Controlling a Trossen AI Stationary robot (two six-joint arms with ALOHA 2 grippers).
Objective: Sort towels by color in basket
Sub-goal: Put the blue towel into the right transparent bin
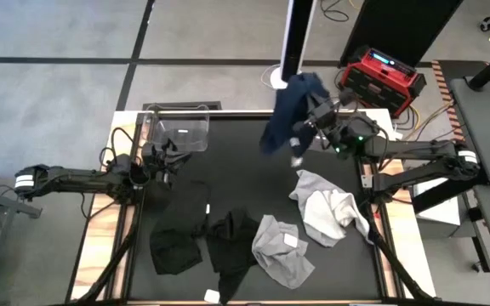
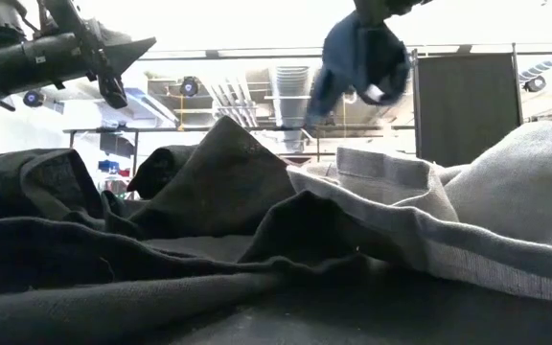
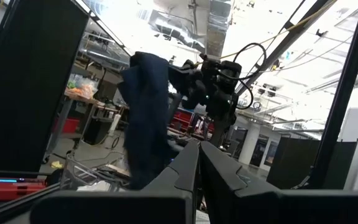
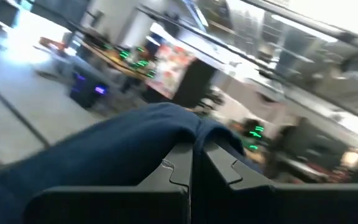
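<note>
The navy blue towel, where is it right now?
The navy towel hangs in the air from the shut right gripper, over the table's far edge, right of the clear basket.

Blurred navy towel (image 4: 123, 155) in the right wrist view, its lower end cut off.

A black-topped table (image 1: 253, 161) carries the cloths. Black towels (image 1: 202, 238) lie heaped just beside the left gripper (image 1: 162, 161); light grey towels (image 1: 313, 221) lie below the right gripper (image 1: 309, 115). A clear basket (image 1: 181, 132) sits just beyond the left gripper.
</note>
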